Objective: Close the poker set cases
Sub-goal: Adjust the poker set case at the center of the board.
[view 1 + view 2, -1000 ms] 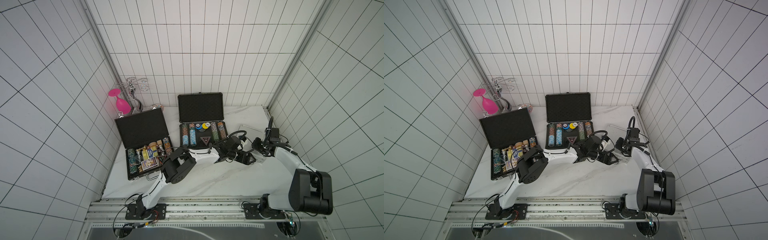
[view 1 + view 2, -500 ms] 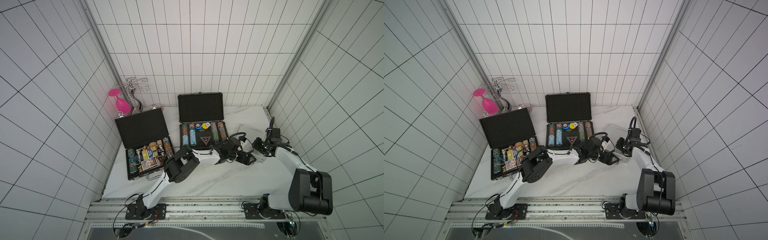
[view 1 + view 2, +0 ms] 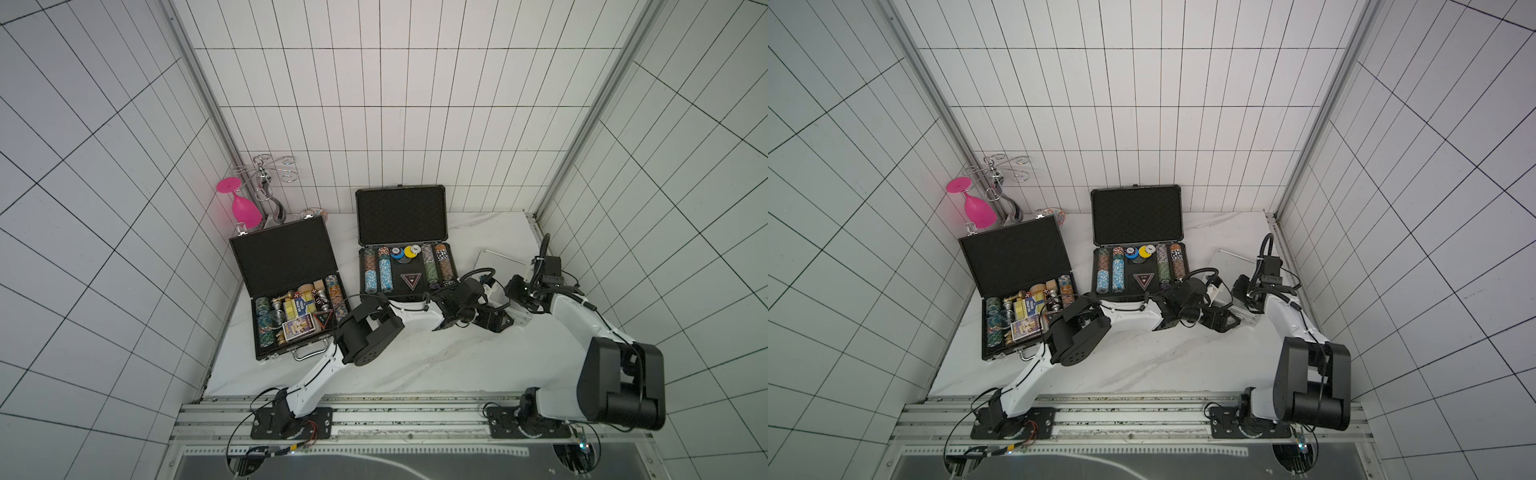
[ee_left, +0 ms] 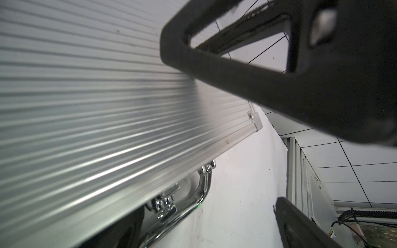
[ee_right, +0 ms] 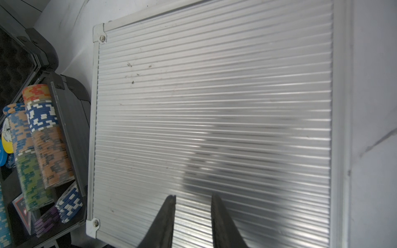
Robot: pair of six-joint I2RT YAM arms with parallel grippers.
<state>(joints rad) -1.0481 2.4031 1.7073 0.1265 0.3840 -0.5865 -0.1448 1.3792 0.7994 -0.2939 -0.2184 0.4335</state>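
Little has changed in the last second: the silver case (image 3: 496, 264) lies lid-down by the worktop's (image 3: 415, 365) right edge, while the dark grey case (image 3: 401, 220) at the rear middle and the black case (image 3: 286, 257) by the left edge gape open. The left gripper (image 3: 498, 321) sits at the silver case's front edge, jaws wide apart. The right gripper (image 5: 193, 198) hovers over its ribbed lid, jaws narrowly apart with nothing between them.
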